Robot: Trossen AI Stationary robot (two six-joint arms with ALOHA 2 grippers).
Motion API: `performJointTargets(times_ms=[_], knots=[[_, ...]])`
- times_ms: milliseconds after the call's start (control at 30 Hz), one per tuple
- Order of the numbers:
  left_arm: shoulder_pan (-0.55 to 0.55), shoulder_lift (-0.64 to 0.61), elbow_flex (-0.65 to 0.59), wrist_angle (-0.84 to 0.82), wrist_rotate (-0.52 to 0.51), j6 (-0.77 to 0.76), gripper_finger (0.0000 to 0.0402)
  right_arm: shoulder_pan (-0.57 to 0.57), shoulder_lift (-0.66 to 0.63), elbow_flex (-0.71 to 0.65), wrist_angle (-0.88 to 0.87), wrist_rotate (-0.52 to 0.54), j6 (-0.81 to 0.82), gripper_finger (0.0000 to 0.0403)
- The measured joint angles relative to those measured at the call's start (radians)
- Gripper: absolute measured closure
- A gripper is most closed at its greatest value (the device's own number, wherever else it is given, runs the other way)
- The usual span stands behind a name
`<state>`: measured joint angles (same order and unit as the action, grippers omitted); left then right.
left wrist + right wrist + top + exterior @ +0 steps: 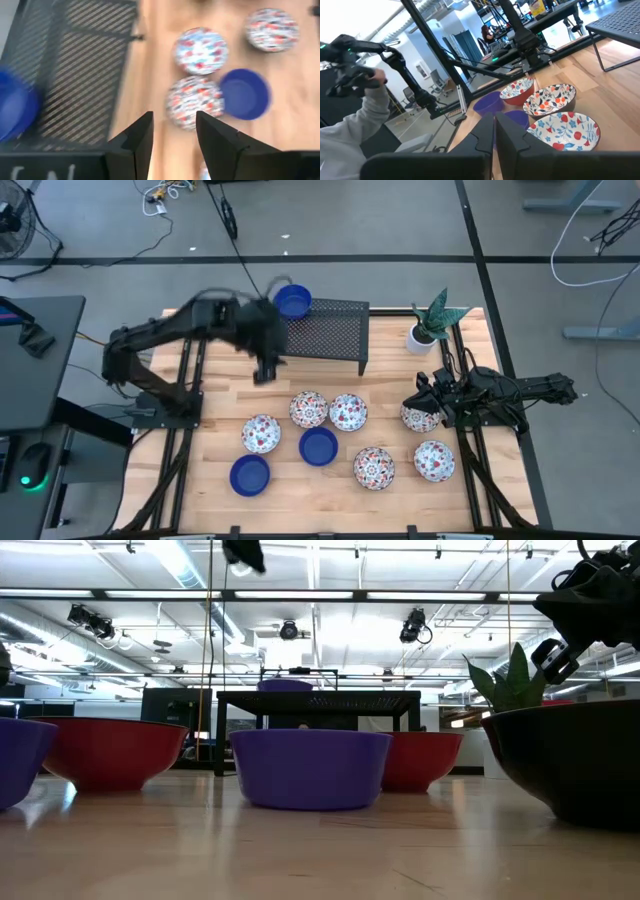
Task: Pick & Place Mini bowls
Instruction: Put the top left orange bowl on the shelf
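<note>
One glossy blue mini bowl (293, 301) sits on the black perforated metal rack (325, 332), empty. Eight more bowls (six floral (309, 409), two blue (319, 446)) rest on the wooden desk (220, 405). The left gripper (265, 371) hovers nearby, jaws spread, empty. The right gripper (427, 402), jaws pressed together, waits by a floral bowl (419, 418).

You're in a robotics lab: exposed ceiling ducts (185, 565), hanging cameras (290, 630), floor cables (590, 240), another arm rig (520, 30).
</note>
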<state>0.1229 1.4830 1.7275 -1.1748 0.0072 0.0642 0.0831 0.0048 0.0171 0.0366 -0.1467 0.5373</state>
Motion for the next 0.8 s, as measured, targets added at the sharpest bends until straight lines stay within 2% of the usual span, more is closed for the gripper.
performJointTargets(times_ms=[133,267,367,500,600,667,800], knots=[[-0.182,0.007,-0.047,0.113,-0.102,-0.02,0.0262,0.0,0.0,0.0,0.0,0.0,0.0,0.0382],[-0.308,0.003,-0.246,0.34,-0.121,-0.001,0.0272,0.0,0.0,0.0,0.0,0.0,0.0,0.0382],[-0.367,0.001,-0.427,0.574,-0.106,-0.019,0.0276,0.0,0.0,0.0,0.0,0.0,0.0,0.0382],[-0.409,0.011,-0.663,0.94,-0.089,-0.052,0.0278,0.0,0.0,0.0,0.0,0.0,0.0,0.0382],[-0.416,0.011,-0.794,1.167,-0.093,-0.083,0.0278,0.0,0.0,0.0,0.0,0.0,0.0,0.0382],[-0.413,0.011,-0.848,1.237,-0.1,-0.109,0.0278,0.0,0.0,0.0,0.001,0.0,0.0,0.0382],[-0.401,0.009,-0.902,1.233,-0.101,-0.074,0.0278,0.0,0.0,0.0,0.0,0.0,0.0,0.0382]])
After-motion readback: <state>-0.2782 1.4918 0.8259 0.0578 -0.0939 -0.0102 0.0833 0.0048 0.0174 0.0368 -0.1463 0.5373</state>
